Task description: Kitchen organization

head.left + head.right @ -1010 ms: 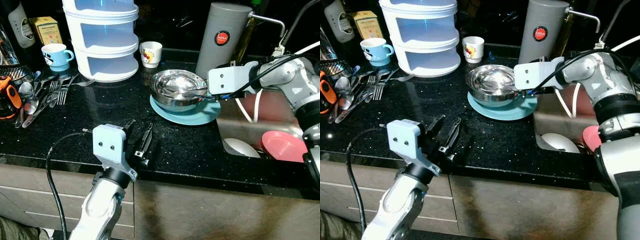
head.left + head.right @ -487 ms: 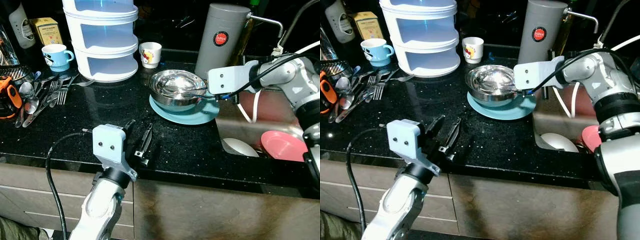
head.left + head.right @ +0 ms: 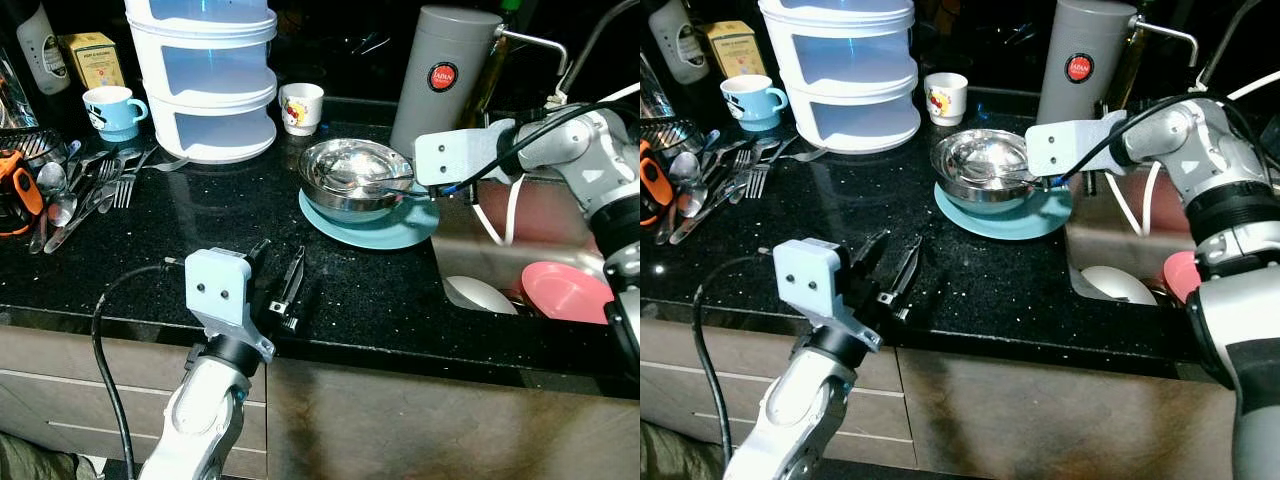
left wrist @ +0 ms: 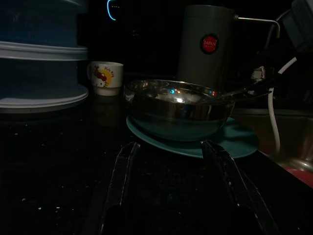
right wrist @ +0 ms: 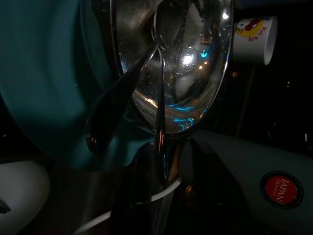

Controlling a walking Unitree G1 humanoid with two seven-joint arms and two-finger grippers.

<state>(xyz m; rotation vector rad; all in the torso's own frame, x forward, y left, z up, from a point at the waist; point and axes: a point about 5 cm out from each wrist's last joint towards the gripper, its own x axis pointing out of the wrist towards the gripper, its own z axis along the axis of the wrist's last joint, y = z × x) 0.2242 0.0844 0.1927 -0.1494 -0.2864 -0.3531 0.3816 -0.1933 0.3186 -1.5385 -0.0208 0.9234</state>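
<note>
Beside the steel bowl (image 3: 350, 178), right tool (image 3: 425, 192) open around spoon (image 3: 385, 182), left tool (image 3: 278, 276) open

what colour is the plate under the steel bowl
Teal blue: the plate under the steel bowl shows best in the left eye view.

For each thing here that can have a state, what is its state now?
Bowl: upright on the teal plate, spoon inside.
Spoon: handle between the right gripper jaws.
Left gripper: jaws open, low over the counter.
White cup: upright.
Blue cup: upright.
Pink plate: in the sink.
</note>
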